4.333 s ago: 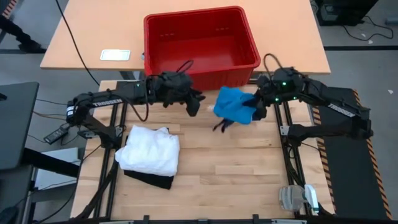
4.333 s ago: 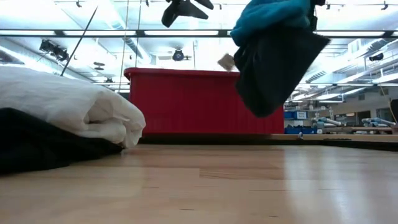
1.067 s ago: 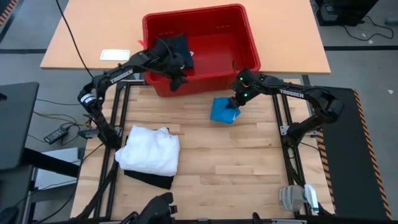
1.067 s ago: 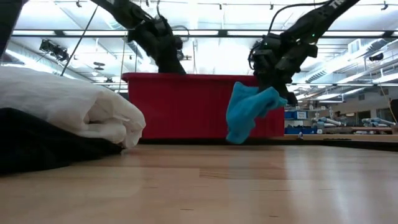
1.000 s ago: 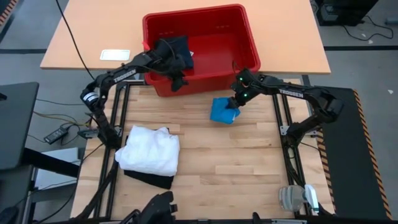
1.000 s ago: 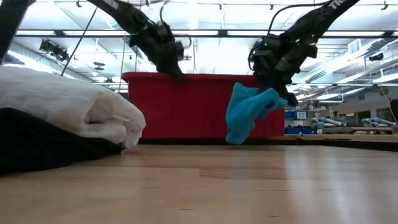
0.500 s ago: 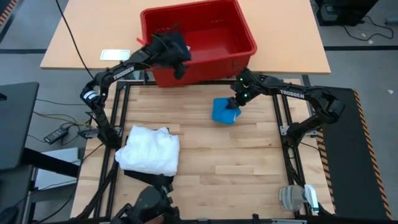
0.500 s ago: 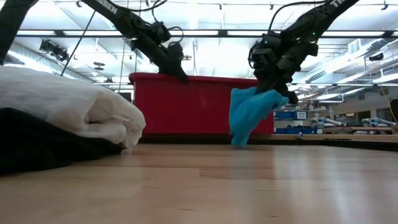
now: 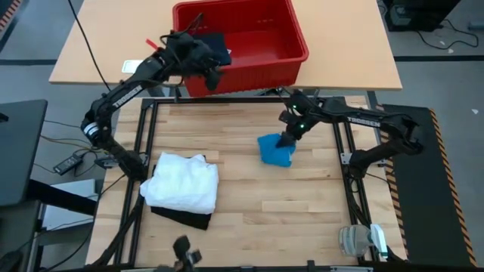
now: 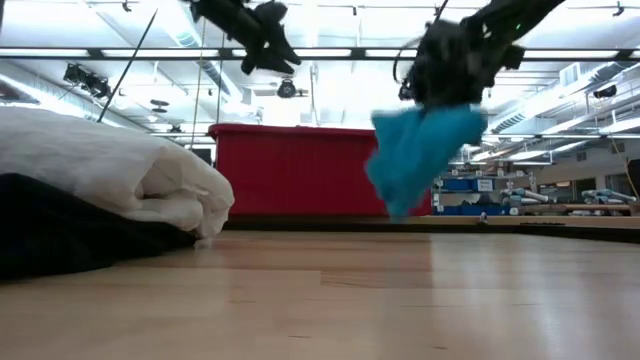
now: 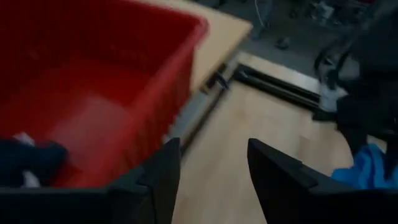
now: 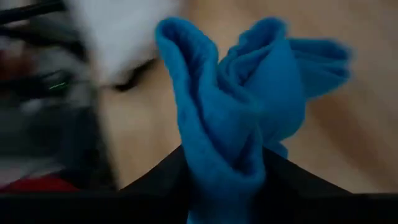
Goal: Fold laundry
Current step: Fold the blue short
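The bright blue piece point(image 9: 276, 149) hangs bunched under my right gripper point(image 9: 287, 137), which is shut on it over the wooden table's middle right. The folded white T-shirt point(image 9: 181, 181) lies on a black garment point(image 9: 185, 217) at the near left. A dark garment point(image 9: 217, 44) lies inside the red basket point(image 9: 265, 34). My left gripper point(image 9: 212, 75) stands open above the basket's near left corner, with nothing between its fingers point(image 11: 163, 171). My right gripper pinches a bunched fold at the top of the blue piece point(image 12: 217, 140) between its two fingers, several layers together. The fingers come from above, slanting toward the near side. The cloth hangs slack below them, its lower tip point(image 10: 400, 210) just above the wood.
The red basket stands on the tan tabletop point(image 9: 106, 45) beyond the wooden table's far edge. A small white card point(image 9: 136, 66) lies left of it. Bare wood point(image 9: 287, 211) spreads near and right of the folded stack.
The red basket has slid toward the far edge. My left gripper, which stood at the basket's near wall, has moved farther out over the basket. My right gripper has carried the blue piece toward the near edge and lower; the piece now hangs off the wood.
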You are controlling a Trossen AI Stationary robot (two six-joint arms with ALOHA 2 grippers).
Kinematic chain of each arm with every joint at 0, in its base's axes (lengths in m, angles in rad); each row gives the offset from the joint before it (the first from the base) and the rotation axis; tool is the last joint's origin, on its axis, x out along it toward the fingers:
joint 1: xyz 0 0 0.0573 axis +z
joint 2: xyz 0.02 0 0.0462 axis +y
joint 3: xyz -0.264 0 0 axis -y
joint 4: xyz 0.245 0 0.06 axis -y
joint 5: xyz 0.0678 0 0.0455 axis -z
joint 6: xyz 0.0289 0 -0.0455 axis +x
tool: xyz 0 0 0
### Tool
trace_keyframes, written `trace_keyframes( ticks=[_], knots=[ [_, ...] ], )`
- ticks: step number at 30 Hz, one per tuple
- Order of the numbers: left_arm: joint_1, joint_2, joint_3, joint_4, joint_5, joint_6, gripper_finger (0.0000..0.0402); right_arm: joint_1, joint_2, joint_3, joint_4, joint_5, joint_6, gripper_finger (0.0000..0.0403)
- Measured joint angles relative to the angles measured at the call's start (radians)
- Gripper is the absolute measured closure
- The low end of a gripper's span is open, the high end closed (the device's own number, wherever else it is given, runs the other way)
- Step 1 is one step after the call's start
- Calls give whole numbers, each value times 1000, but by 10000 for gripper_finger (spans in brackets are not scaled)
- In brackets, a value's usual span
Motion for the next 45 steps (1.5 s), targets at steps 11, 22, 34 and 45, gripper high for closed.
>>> trace_keyframes(
  ticks=[11, 22, 34, 45],
  knots=[
    [-309, 30, -3, -297, -187, -260, 214, 66, 32, -34, -64, 227, -68, 252],
    [-620, 203, -3, -118, -283, -319, 214, 163, 7, -94, -106, 276, -51, 239],
    [-709, 482, -3, -26, -239, 21, 214, 269, -37, -94, -167, 519, -32, 238],
    [-677, 504, -3, 50, -44, 369, 214, 347, -42, -94, -211, 587, 5, 236]
  ],
)
